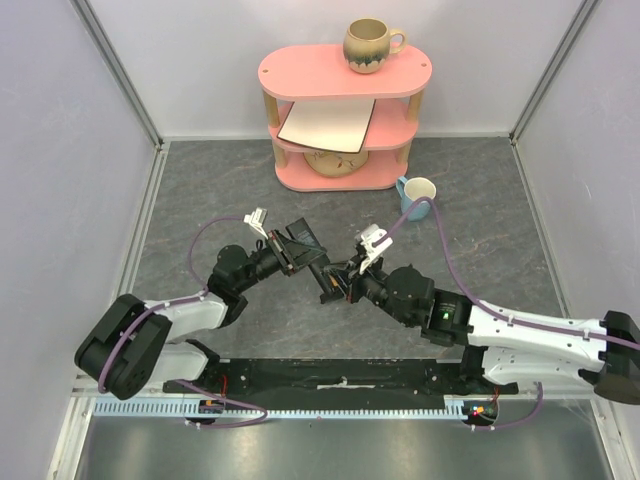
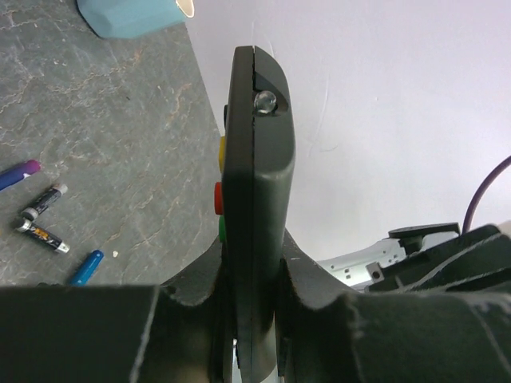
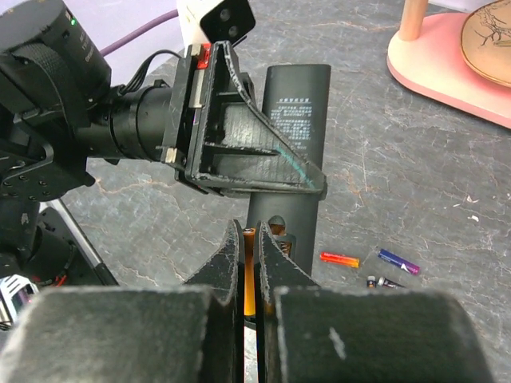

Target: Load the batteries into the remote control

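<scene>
My left gripper (image 2: pixel 254 263) is shut on the slim black remote control (image 2: pixel 255 159), which it holds off the table back up, its coloured buttons facing down. From the right wrist the remote control (image 3: pixel 295 96) shows its labelled back, and an open battery bay (image 3: pixel 279 227) sits just beyond my fingertips. My right gripper (image 3: pixel 249 227) is shut on an orange battery (image 3: pixel 249 271), its tip at the bay. On the table lie loose batteries: red-orange (image 3: pixel 339 259), purple (image 3: pixel 398 261) and dark (image 3: pixel 383 281). Both grippers meet at mid-table (image 1: pixel 330 272).
A pink three-tier shelf (image 1: pixel 345 110) stands at the back, with a brown mug (image 1: pixel 370 45) on top and a white board on its middle tier. A light blue mug (image 1: pixel 415 195) stands in front of it, to the right. The loose batteries (image 2: pixel 44 215) lie right of the remote.
</scene>
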`<action>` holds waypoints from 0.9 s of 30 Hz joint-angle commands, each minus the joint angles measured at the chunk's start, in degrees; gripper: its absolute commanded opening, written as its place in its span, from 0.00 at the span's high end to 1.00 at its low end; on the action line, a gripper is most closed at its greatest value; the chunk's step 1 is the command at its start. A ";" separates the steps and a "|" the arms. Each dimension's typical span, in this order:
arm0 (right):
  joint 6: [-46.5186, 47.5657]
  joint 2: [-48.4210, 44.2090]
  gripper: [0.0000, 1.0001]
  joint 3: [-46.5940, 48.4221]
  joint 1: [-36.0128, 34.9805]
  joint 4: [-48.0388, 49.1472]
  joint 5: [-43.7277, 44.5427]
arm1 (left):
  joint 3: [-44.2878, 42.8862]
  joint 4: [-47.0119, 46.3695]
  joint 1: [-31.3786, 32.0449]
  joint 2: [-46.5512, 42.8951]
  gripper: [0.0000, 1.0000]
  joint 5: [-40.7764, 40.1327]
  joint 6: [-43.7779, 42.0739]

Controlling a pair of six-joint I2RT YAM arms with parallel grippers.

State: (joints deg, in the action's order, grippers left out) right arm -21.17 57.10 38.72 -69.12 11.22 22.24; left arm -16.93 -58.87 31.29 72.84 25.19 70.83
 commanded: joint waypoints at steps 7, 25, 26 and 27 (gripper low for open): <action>4.03 2.84 1.00 -0.13 -3.12 8.72 9.22 | -1.70 -9.77 1.58 3.19 0.98 -2.69 8.71; 3.86 4.25 1.00 -1.89 -3.91 7.15 11.34 | -2.41 -11.53 2.11 3.19 0.98 -2.78 9.24; 3.68 4.25 1.00 -1.98 -4.00 6.97 11.33 | -2.41 -11.62 2.11 3.19 0.98 -2.78 9.24; 3.50 4.25 1.00 -1.98 -4.09 6.62 11.33 | -2.41 -11.62 2.11 3.10 0.98 -2.87 9.24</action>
State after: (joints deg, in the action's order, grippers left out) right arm -17.34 61.89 36.99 -72.66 17.45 31.88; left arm -17.30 -66.59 33.21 76.36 23.38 78.41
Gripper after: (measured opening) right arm 0.022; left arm 0.253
